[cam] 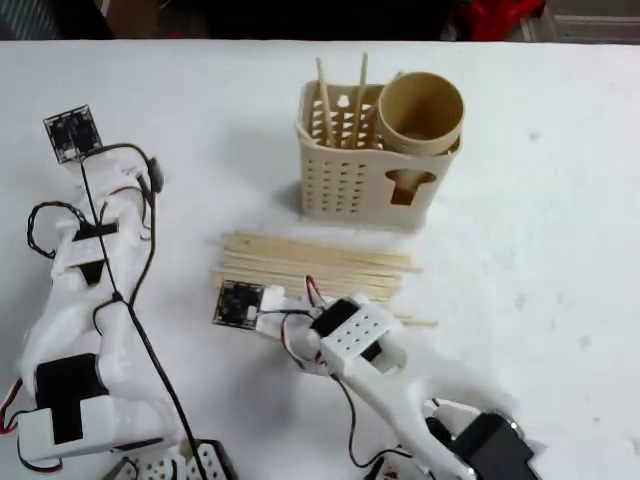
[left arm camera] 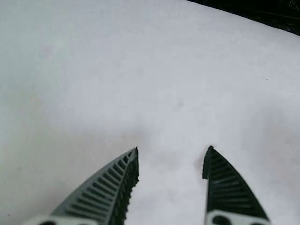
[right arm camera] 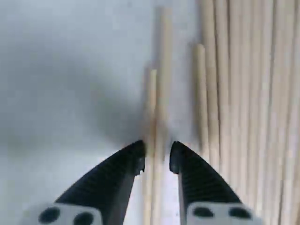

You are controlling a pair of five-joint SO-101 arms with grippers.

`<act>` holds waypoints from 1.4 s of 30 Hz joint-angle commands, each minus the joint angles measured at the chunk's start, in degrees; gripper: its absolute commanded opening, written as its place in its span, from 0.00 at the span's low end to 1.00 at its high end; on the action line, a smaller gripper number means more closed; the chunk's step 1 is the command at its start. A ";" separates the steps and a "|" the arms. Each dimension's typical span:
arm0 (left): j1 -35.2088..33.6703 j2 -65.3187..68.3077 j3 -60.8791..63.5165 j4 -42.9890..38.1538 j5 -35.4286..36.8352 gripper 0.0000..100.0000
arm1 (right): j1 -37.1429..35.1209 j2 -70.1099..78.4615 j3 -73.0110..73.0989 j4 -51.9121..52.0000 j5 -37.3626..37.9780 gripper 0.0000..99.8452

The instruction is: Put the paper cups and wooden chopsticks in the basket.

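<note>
From above: basket (cam: 345, 185) well beyond the right arm (cam: 360, 335), past the heap of loose chopsticks (cam: 310, 265), already holding a paper cup (cam: 420, 112) in one compartment and two upright chopsticks (cam: 325, 100) in the other, presumably split that way to keep the cup from crowding the sticks. Heap flat on the surface (cam: 560, 200), directly ahead of that arm's wrist and between it and the basket, sticks roughly parallel and so easy to peel off from the near edge. Left arm (cam: 90, 260) stretched forward along the left side of the table, well apart from heap and basket, likely parked to leave working room. Through the left wrist: left end effector (left arm camera: 171, 159) spread wide, gripping nothing, poised over bare surface with none of the task's things near. Through the right wrist: right end effector (right arm camera: 157, 157) narrowed to a slim slot, set astride a pair of stray sticks (right arm camera: 162, 84) at the heap's edge, tips low on either side, not evidently clamped yet. Rest of the heap just beside one jaw, running the same way as the jaws point. Squeeze direction set across the sticks, probably to catch the strays alone without dragging their neighbours.
</note>
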 commanded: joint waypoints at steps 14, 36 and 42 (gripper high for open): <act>0.66 -0.22 -2.81 0.09 0.26 0.23 | 0.48 1.01 -2.02 -0.04 0.35 0.01; 0.75 -0.22 -2.90 0.00 0.26 0.23 | 8.48 -21.93 -3.52 2.33 -10.29 0.02; 0.75 -0.13 -2.90 0.00 0.26 0.23 | 14.64 -33.19 -19.16 2.42 -16.88 0.02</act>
